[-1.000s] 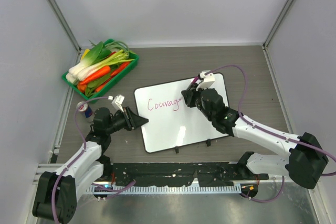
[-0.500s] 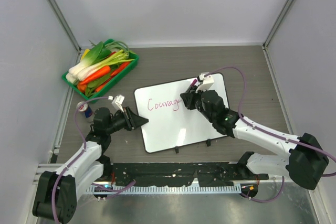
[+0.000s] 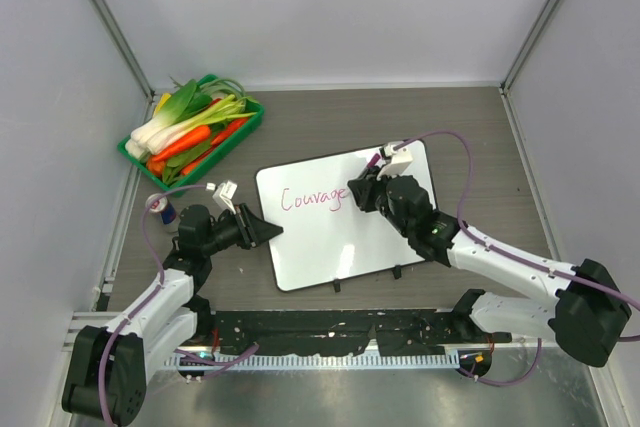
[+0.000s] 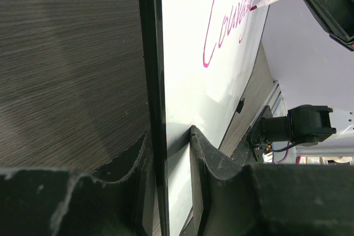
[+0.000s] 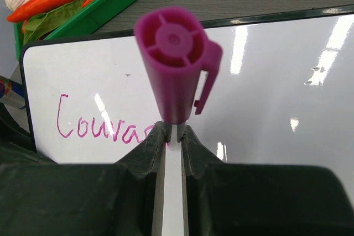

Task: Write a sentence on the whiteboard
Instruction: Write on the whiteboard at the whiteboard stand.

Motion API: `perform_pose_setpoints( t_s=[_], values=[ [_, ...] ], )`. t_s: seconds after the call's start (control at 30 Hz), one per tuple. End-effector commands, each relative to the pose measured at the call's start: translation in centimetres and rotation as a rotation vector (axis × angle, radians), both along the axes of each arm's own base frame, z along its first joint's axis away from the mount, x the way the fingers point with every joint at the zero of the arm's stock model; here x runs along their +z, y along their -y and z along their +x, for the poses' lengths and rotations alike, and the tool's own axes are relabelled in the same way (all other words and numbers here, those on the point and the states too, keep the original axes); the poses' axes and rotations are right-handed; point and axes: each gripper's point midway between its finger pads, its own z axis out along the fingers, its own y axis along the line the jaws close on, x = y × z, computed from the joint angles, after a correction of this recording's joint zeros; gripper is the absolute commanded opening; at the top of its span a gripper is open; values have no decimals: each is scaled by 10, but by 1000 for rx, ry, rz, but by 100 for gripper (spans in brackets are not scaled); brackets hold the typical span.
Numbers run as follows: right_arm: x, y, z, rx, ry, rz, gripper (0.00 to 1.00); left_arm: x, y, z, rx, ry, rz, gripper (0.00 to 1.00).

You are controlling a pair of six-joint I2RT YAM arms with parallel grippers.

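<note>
The left edge of the glossy white, black-framed rectangular whiteboard [image 3: 330,247], stood tilted mid-bench, was clamped by the left claw [image 3: 272,234], seemingly so that sliding under pen pressure was prevented. The pink cursive sentence [image 3: 315,199] was written only as far as "Courage", at whose end the tip of a magenta plastic marker [image 5: 176,53] was pressed, pinched by the right claw [image 3: 358,190]. Everything was borne by a dark wood-grain bench [image 3: 480,137], enclosed by plain pale walls [image 3: 330,7].

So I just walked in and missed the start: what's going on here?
The right gripper holds a magenta marker with its tip on the whiteboard, at the end of the pink writing, which reads "Courage". The left gripper is clamped on the board's edge on the left arm's side, apparently steadying it. The rest of the board is blank.
</note>
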Motion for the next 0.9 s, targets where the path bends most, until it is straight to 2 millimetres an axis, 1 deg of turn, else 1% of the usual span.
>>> perform_pose_setpoints(
  t_s=[0.0,0.03,0.13,0.27,0.33,0.4,0.47,0.53,0.7,0.87],
  values=[
    [1,16,5,-70,20,-35,2,5,-1,5,-2,62,18,0],
    [2,16,6,-75,22,-32,2,5,-1,5,-2,62,18,0],
    [12,14,7,-70,41,-7,2,5,-1,5,-2,63,18,0],
    [30,13,6,-64,75,26,2,6,-1,5,-2,65,18,0],
    [48,13,4,-55,105,67,1,5,-1,5,-2,63,18,0],
    [62,16,0,-57,137,105,1,6,-1,6,0,65,18,0],
    [75,22,-1,-76,172,137,1,6,-1,5,-2,65,18,0],
    [83,27,2,-98,196,133,1,6,-1,5,0,66,18,0],
    [79,31,9,-127,196,75,1,6,-1,5,0,65,18,0],
    [67,28,17,-116,168,45,1,6,-1,5,0,66,19,0]
  ],
)
